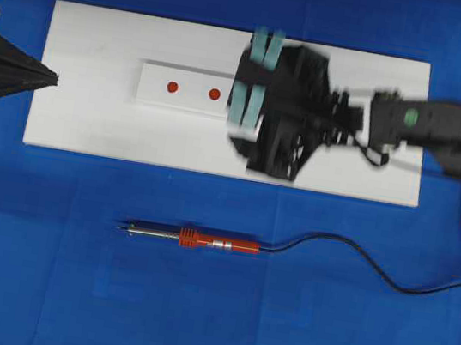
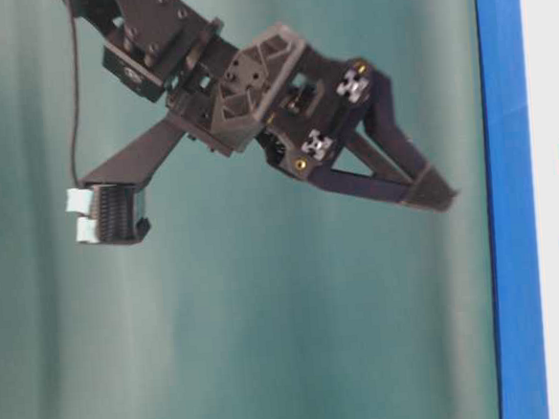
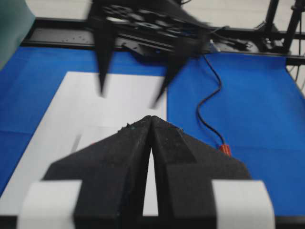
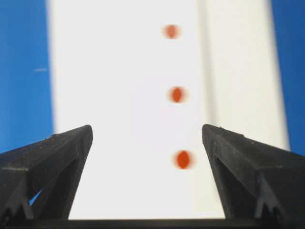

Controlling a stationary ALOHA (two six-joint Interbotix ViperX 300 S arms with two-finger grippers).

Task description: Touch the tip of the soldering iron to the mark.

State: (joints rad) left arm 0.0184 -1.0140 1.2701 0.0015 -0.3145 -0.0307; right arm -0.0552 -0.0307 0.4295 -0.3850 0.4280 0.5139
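The soldering iron (image 1: 203, 240) lies flat on the blue cloth in front of the white board, with its tip (image 1: 124, 226) pointing left and nothing holding it. Red marks (image 1: 172, 87) (image 4: 183, 159) sit in a row on a white strip (image 1: 151, 96) on the board. My right gripper (image 1: 255, 76) (image 4: 147, 131) hovers open and empty above the strip's right end, and the nearest mark shows between its fingers. My left gripper (image 1: 54, 77) (image 3: 151, 118) is shut on nothing at the board's left edge.
The white board (image 1: 381, 91) lies across the far half of the blue cloth. The iron's black cord (image 1: 349, 251) (image 3: 209, 100) snakes right across the cloth to the table edge. The right arm (image 1: 445, 131) reaches in from the right.
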